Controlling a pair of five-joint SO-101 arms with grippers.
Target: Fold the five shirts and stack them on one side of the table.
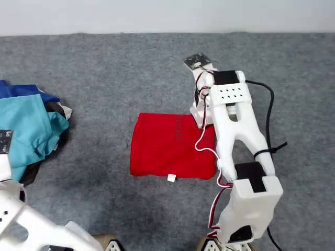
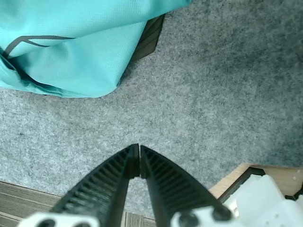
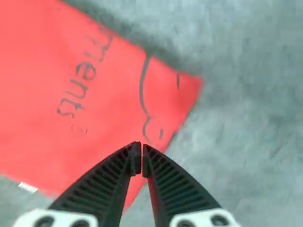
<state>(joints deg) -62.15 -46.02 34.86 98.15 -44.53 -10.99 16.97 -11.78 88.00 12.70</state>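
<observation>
At the middle of the counter (image 1: 104,63), the red shirt (image 1: 167,146) lies folded flat. My right hand (image 3: 137,158) hangs over 1 corner of it, closed on nothing. My left hand (image 2: 138,161), also closed and empty, sits near the unfolded pile (image 1: 29,130). I judge this fold finished. Next I must open, grip the shirt and carry it aside.

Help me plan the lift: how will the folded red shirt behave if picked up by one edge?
The red shirt is thin cloth lying flat in layers, so it would probably droop and unfold. Pushed, it would likely bunch rather than slide, since the grey table looks rough and carpet-like.
</observation>
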